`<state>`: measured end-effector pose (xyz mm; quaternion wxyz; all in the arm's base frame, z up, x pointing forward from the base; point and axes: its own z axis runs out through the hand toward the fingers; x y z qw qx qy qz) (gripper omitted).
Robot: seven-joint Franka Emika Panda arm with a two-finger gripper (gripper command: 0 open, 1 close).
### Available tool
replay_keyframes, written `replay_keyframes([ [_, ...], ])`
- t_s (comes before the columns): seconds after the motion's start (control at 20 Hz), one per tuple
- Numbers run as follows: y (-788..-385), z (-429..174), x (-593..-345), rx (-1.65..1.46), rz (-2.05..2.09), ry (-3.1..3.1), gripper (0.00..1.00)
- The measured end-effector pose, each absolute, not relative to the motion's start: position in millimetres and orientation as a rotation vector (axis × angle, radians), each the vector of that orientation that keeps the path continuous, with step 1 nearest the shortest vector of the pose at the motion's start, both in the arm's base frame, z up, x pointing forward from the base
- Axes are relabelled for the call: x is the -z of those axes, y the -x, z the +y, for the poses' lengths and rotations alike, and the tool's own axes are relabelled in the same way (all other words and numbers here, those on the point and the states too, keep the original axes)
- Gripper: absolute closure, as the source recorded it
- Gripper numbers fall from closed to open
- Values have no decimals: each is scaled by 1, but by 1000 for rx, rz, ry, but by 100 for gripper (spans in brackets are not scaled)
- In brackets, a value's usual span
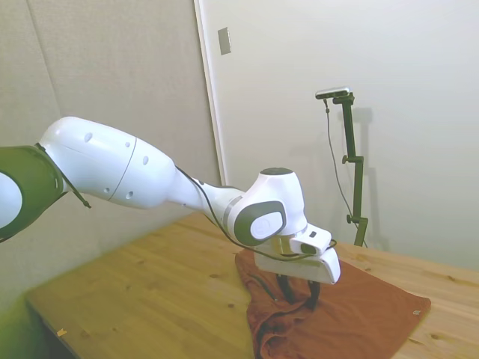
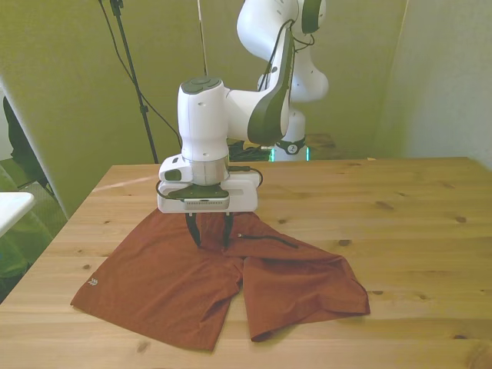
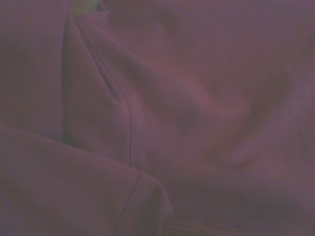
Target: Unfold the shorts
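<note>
Your shorts (image 2: 161, 280) lie near the front edge of the wooden bench (image 2: 400, 207), rust-orange, one leg spread flat with a pale tag (image 2: 92, 282) at its hem, the other rumpled, dark zip (image 2: 269, 240) showing, while your gripper (image 2: 210, 234) stands on them, jaws wide apart, pressing fabric.

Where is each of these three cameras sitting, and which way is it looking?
Side view: off one side of the table, looking across it; the white arm enters from the picture's left, gripper down on the shorts.
Front view: across the table, facing the robot; arm, gripper and shorts show.
Wrist view: on the wrist, close above blurred cloth; no robot parts.
Side and front views share arm, shorts, table.
</note>
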<state>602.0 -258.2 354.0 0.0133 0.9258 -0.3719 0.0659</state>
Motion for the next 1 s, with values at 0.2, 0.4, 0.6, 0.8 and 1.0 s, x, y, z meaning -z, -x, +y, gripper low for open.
replay_keyframes([
  [0.2,-603,-257,-355,-207,-1155,-2887,100],
  [0.4,-604,-256,-357,-214,-1152,-2888,100],
  [0.6,-605,-255,-359,-219,-1147,-2892,100],
  [0.8,-602,-245,-370,-238,-1133,-2905,100],
  [1.0,-587,-226,-384,-245,-1113,-2932,100],
])
